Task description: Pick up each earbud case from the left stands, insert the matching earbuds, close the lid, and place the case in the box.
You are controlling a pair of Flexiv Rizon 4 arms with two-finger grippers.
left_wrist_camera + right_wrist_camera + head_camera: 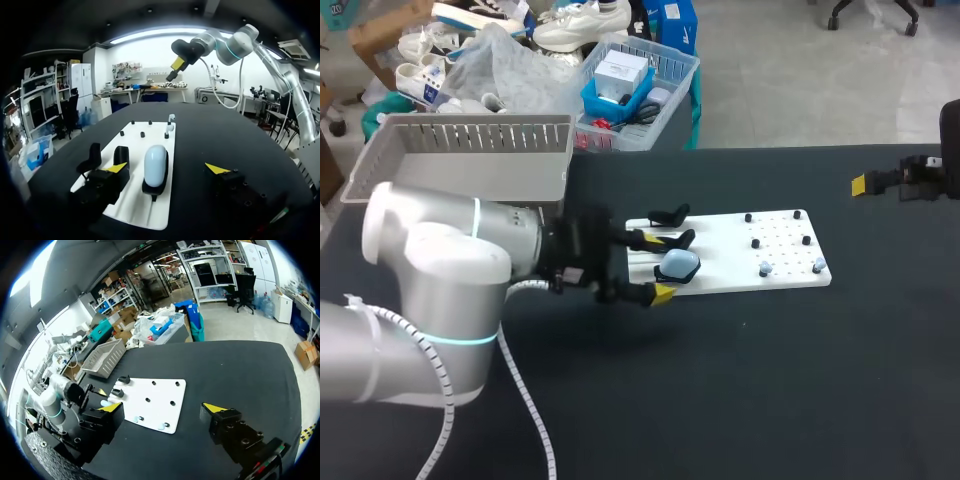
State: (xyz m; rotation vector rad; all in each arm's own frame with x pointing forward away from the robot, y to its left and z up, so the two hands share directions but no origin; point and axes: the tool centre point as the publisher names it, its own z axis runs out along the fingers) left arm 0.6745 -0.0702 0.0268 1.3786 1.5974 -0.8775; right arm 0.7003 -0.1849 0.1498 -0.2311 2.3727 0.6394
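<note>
My left fingers (116, 169) are released, straddling the pale blue case (155, 165) on its stand (154, 189). It seems slightly off-centre, so I'd centre it before clenching.

Glossy plastic earbud case (155, 165), matt black table (770, 380).

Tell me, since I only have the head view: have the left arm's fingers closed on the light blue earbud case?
Observer: No. The left wrist view shows the left gripper open. The earbud case sits on its black stand between the fingers, and neither finger touches it.
Operator: And the other arm? I see only one yellow tip at the edge.
Observer: The right wrist view shows the right gripper open, with nothing between its fingers.
</note>
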